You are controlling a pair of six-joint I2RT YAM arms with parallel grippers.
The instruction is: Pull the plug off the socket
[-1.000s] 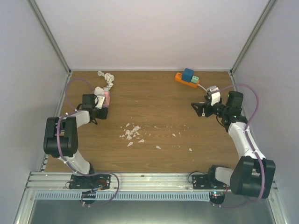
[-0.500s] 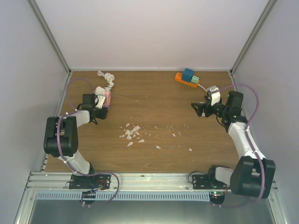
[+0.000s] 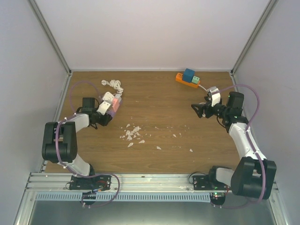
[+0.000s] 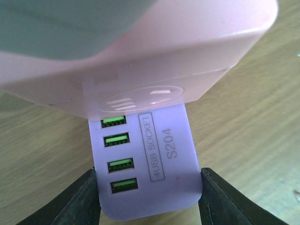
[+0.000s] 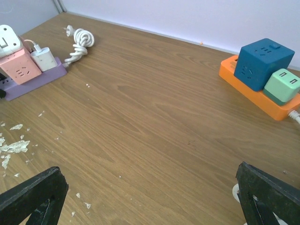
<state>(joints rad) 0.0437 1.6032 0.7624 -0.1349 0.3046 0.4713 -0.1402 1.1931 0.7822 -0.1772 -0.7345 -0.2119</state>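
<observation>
The left claw (image 4: 149,199) grips the near end of the purple socket strip (image 4: 161,150). A pink plug (image 4: 140,51) sits on the strip just ahead of the fingers. The right claw (image 5: 150,197) stands wide open, with the orange power strip (image 5: 253,98) ahead to its right.

Wood-grain table (image 3: 164,101), plain white back wall (image 3: 150,33), grey side walls (image 3: 28,93), metal rail (image 3: 150,179) along near edge, soft even light

A lab test booth (white panel walls (image 3: 150,33), aluminium rails (image 3: 50,35)) around a tabletop (image 3: 159,103).
</observation>
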